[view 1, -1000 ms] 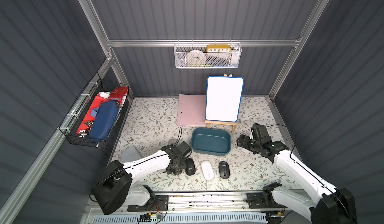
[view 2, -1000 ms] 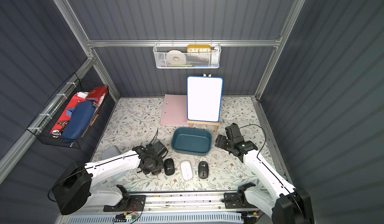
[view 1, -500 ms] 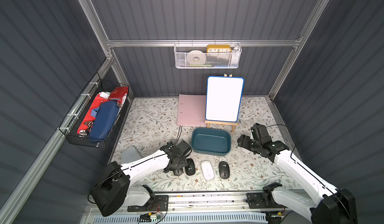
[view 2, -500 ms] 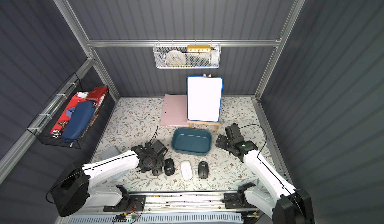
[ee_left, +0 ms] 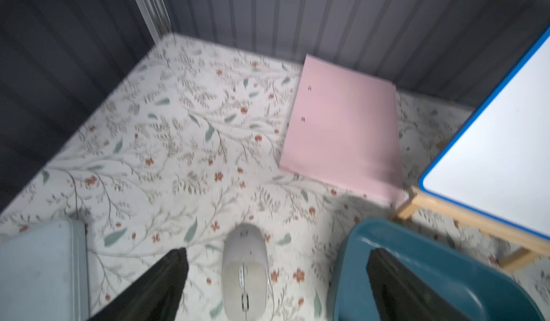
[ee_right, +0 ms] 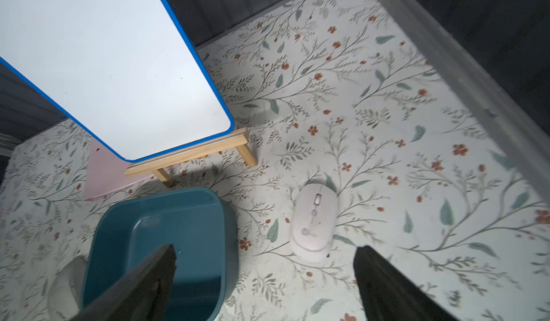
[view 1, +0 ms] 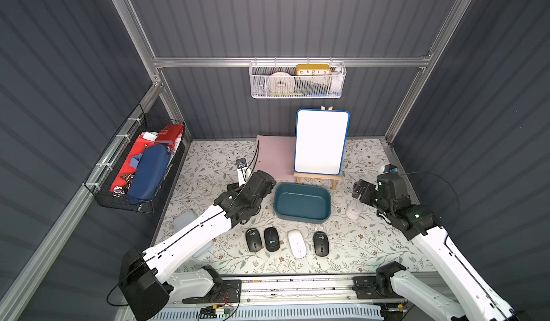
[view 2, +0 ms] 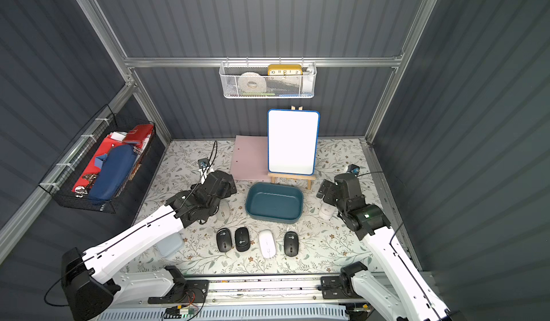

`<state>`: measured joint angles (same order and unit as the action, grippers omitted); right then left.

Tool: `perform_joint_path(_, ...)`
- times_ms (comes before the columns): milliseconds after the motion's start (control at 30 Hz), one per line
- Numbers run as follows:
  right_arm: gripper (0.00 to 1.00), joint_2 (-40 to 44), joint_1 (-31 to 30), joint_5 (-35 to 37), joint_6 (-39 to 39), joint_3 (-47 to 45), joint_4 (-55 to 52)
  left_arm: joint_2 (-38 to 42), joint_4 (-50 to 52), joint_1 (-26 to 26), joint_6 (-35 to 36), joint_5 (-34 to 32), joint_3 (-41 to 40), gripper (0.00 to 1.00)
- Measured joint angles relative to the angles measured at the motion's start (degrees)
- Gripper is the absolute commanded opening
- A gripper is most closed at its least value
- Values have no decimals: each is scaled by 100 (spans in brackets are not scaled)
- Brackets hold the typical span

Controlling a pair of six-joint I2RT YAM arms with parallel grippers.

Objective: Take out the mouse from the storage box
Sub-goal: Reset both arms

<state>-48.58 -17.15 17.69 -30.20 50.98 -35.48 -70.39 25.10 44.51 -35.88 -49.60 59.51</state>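
Logged a floral mat (view 1: 208, 167) over the tabletop, boxed in by dark grey ribbed walls (view 1: 268, 21) with aluminium rails. Noted a whiteboard (view 1: 321, 142) on a wooden easel and a pink folder (view 1: 275, 155) at the back, plus a white mesh basket (view 1: 259, 87) on the back wall and a black wire basket (view 1: 125, 206) on a side wall.

Found the storage box (view 1: 302, 200) mid-mat, just in front of the easel, open side up, long axis side to side. Dark teal, shallow, rounded corners, bare floor showing.

Spotted the left-side mouse (ee_left: 244, 270) on the mat just beside the box: pale, long axis front to back, wheel end toward the robot. Spotted the right-side mouse (ee_right: 314, 222) on the box's other side: white, wheel end toward the back wall. Counted four more mice (view 1: 271, 239) in a front row, three black, one white.

Saw the left gripper (ee_left: 278, 251) and right gripper (ee_right: 265, 248) with jaws spread wide, gripping nothing, above the flanking mice.
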Motion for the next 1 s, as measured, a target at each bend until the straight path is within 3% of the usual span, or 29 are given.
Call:
perform_joint_path(100,99,308,4,575,181,-205,323,20,-1204,-391,804,-122,-531,99)
perform_joint_path(300,99,535,9,1416,855,-1043,1611,-525,-2717,-1982,1615,162,-1043,99)
perform_joint_path(467,99,-111,17,1829,1504,-1432,2557,-1102,-4588,-2647,2529,361,-2076,99)
perform_joint_path(667,99,-964,79,2131,2083,-1554,3440,-1508,-5515,-3545,3141,925,-2562,99)
perform_joint_path(767,99,-1386,94,2190,2339,-1759,4044,-1556,-6207,-3775,3571,1272,-2800,99)
perform_joint_path(1000,99,-2164,184,2074,2859,-2358,5425,-1687,-6712,-3860,3974,1895,-3060,99)
